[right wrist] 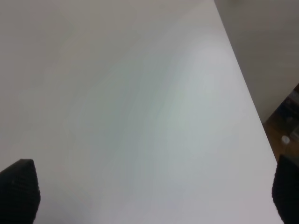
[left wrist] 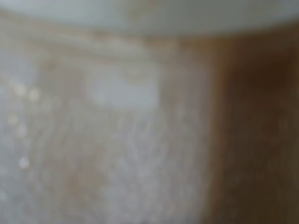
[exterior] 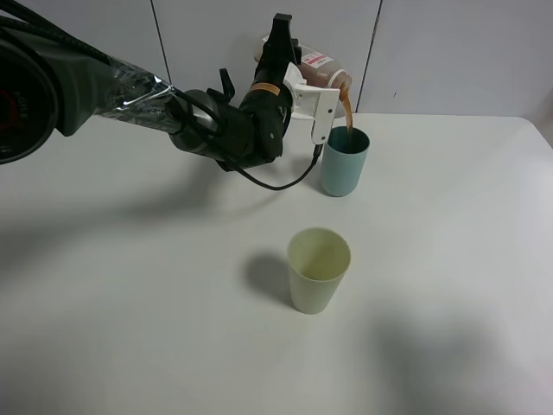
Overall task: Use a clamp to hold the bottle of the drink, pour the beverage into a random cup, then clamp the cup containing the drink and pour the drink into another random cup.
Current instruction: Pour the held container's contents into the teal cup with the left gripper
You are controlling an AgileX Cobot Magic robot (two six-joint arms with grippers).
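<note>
My left gripper (exterior: 313, 93) is shut on the drink bottle (exterior: 320, 67), a clear bottle with a red-and-white label, tipped over with its mouth down. Brown drink (exterior: 346, 111) streams from it into the teal cup (exterior: 345, 162) at the back of the table. A pale yellow cup (exterior: 319, 269) stands upright nearer the front, apart from both. The left wrist view is filled by the blurred bottle (left wrist: 140, 140) with brown liquid. My right gripper (right wrist: 154, 186) is out of the exterior view; its wrist view shows two dark fingertips (right wrist: 18, 189) wide apart over bare table.
The white table (exterior: 130, 303) ends at a wall behind the cups. In the right wrist view the table's edge (right wrist: 243, 88) runs along one side, with floor beyond it. The left arm (exterior: 104, 86) reaches in from the far left.
</note>
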